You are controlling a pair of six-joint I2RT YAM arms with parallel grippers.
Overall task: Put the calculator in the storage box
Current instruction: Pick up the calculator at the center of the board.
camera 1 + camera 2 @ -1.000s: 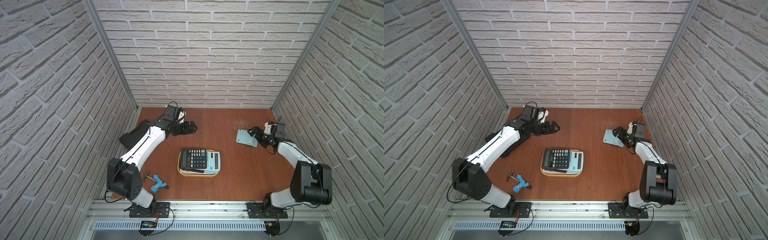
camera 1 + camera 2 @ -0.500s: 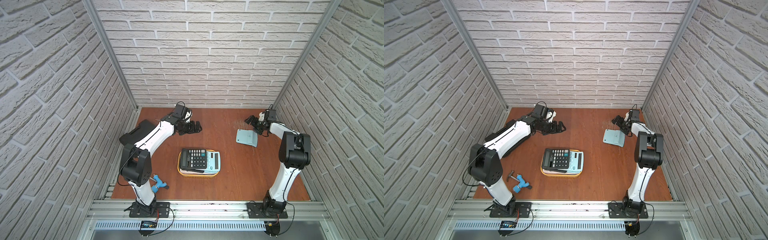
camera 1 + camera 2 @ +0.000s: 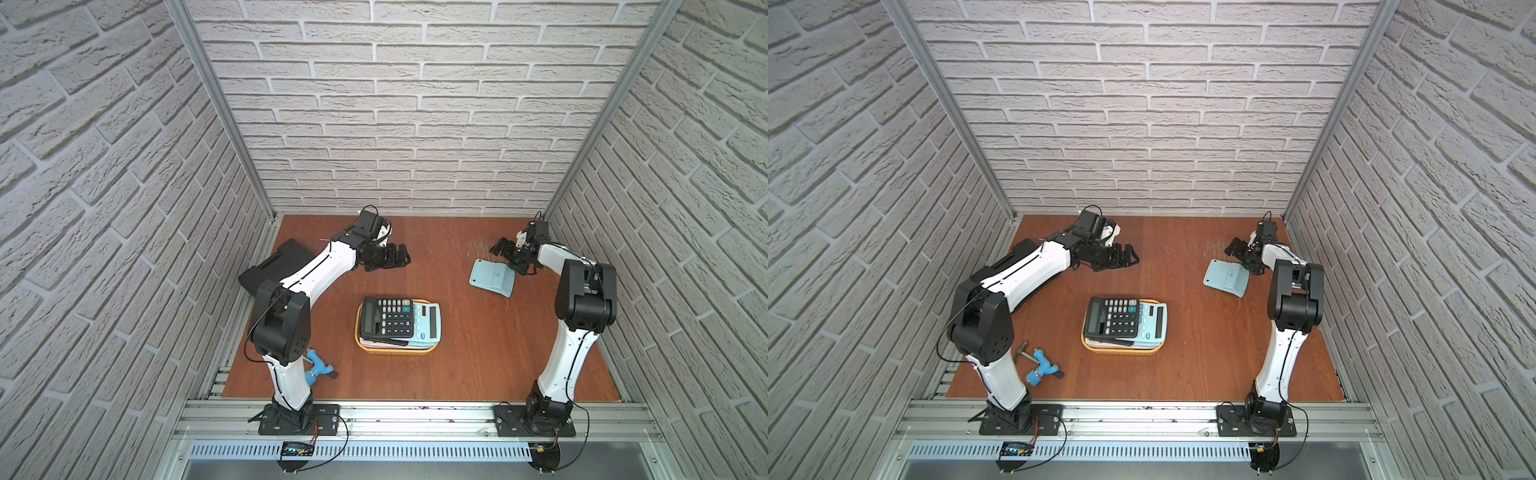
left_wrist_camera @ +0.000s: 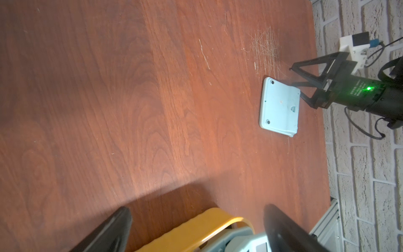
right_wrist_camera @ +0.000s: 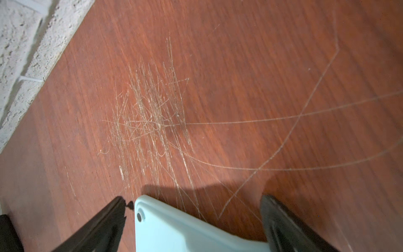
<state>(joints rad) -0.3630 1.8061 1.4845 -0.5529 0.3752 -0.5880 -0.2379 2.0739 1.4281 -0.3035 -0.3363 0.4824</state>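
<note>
The calculator (image 3: 491, 277) we take as the one left to store lies face down on the table (image 3: 457, 365), toward the rear on the right arm's side and well apart from the storage box (image 3: 395, 351). With its flat back up and one end raised, it offers little to pinch from above, which we judge is why the right gripper (image 3: 508, 255) sits low just beside that end. Its fingers are spread wide and hold nothing. In the right wrist view a corner of the calculator (image 5: 185, 229) lies between them; we cannot tell whether either finger touches it.

The box stands mid-table, probably so either arm can reach it. It already holds a black calculator (image 3: 386, 318) overlapping a blue calculator (image 3: 428, 322), with something pale under them, so we expect the next one must go on top.

The left gripper (image 3: 401, 255) hovers behind the box, fingers wide open and empty, out of the right arm's likely path. A black case (image 3: 276, 266) and a blue-handled tool (image 3: 318, 368) lie by the left arm, clear of the work.
</note>
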